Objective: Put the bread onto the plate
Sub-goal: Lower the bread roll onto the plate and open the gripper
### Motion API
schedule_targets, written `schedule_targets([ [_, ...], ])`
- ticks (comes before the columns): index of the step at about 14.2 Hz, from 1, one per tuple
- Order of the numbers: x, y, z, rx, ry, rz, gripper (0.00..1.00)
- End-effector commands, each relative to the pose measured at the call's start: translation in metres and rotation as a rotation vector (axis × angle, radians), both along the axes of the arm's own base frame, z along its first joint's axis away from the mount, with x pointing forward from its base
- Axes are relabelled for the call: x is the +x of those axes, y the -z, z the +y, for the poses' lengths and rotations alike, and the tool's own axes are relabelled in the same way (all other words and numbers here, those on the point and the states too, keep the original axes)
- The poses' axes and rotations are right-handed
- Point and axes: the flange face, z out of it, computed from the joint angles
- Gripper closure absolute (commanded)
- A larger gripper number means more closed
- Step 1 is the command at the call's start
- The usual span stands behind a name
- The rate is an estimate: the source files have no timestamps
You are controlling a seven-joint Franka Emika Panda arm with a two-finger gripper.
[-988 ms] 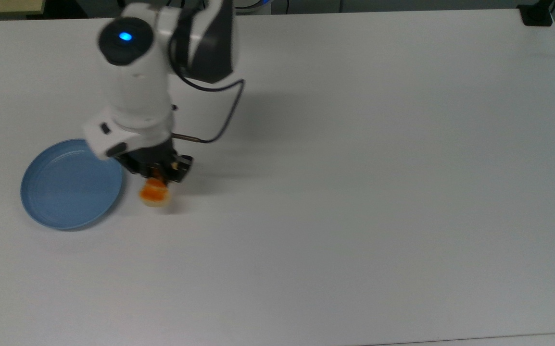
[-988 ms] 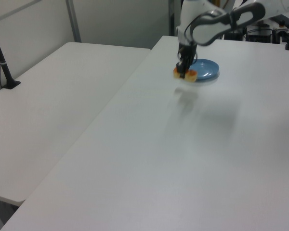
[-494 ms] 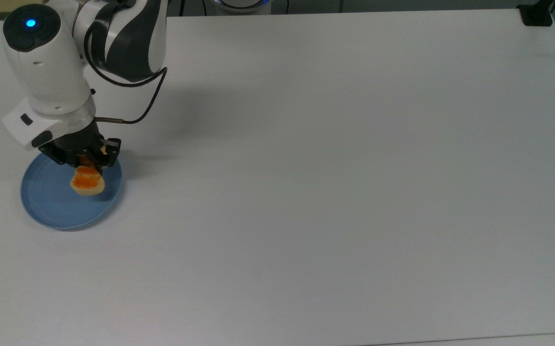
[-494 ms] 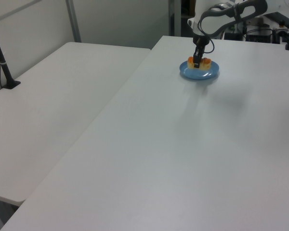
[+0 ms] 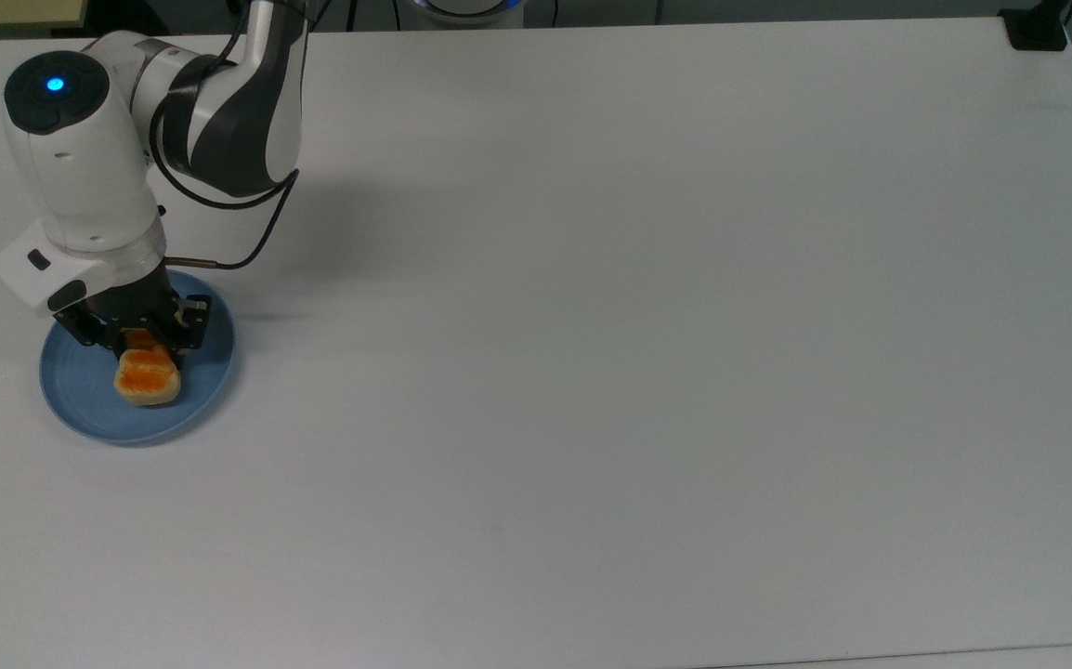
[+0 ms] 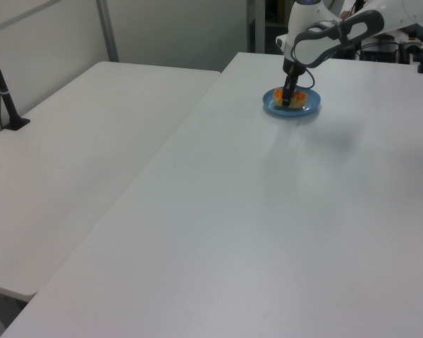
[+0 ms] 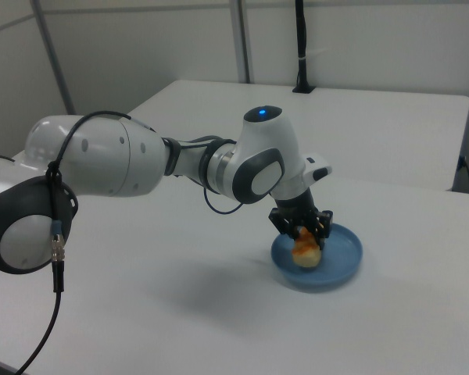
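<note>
Orange-topped bread point(image 5: 147, 380), apparently being released by end effector point(image 5: 140, 342), over plate point(image 5: 81, 400).

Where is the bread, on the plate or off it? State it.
On or just above it: the bread sits within the plate rim, gripper opening around it; contact cannot be told.

You have a broad white table point(image 5: 647, 372) as the work surface, matte and plain. In the left view a second white table point(image 6: 77, 155) butts against it on the left view's left, with a thin seam between the two. A black post on a small black base point(image 6: 5, 98) stands on that second table near its far left edge, and a black clamp point(image 5: 1036, 28) sits at the first table's far corner on the top view's right. Pale partition walls with grey metal uprights point(image 7: 239, 39) stand behind the tables in the right view.
</note>
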Motion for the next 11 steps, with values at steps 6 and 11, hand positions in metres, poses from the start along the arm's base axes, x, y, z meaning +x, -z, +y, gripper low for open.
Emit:
schedule_targets([
  [6, 0.010, -0.053, 0.028, 0.002, 0.040, -0.089, 0.00],
  [11, -0.003, -0.133, 0.102, 0.062, 0.112, -0.052, 0.00],
])
